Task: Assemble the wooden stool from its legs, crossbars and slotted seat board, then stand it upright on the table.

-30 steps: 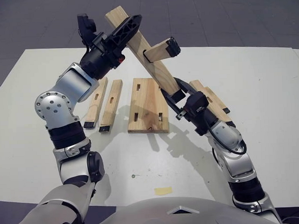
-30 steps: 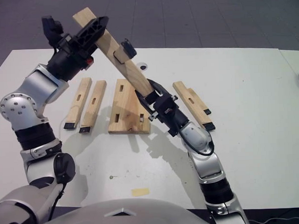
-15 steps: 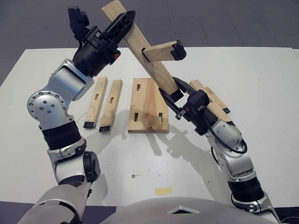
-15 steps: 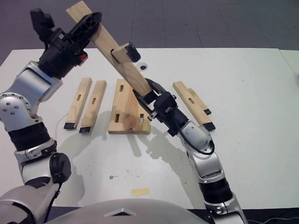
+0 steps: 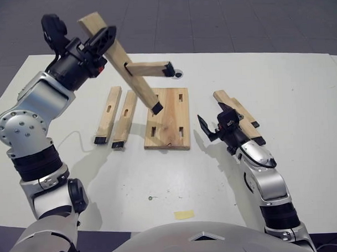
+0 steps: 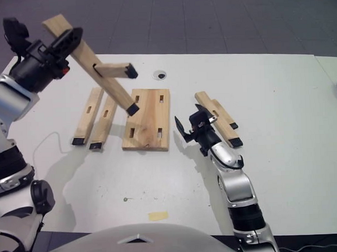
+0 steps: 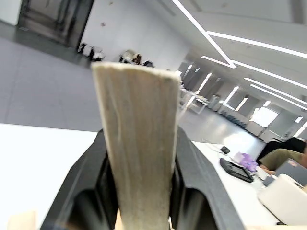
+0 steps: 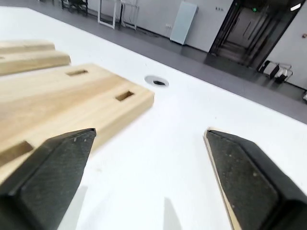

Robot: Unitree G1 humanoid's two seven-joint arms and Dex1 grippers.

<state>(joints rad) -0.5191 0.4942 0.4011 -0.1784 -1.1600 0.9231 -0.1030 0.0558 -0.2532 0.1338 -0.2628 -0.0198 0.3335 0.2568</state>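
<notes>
- Left eye view: the left gripper (image 5: pixel 103 41) is clamped round the upper part of a stool leg (image 5: pixel 135 83), held slanted above the white table (image 5: pixel 300 99).
- A crossbar (image 5: pixel 149 68) juts from that leg's middle toward 3 o'clock, black cap at its free end.
- The leg's black foot hangs over the 11 o'clock corner of the slotted seat board (image 5: pixel 169 126); contact cannot be told.
- The board lies flat at table centre.
- At the board's 9 o'clock, two loose legs (image 5: pixel 117 116) lie side by side.
- At its 3 o'clock, two more wooden pieces (image 5: pixel 238 111) lie together.
- The right gripper (image 5: pixel 212 120), fingers spread and holding nothing, sits low between the board and those pieces.
- Left wrist view: the leg sits wedged between black fingers (image 7: pixel 86 177).
</notes>
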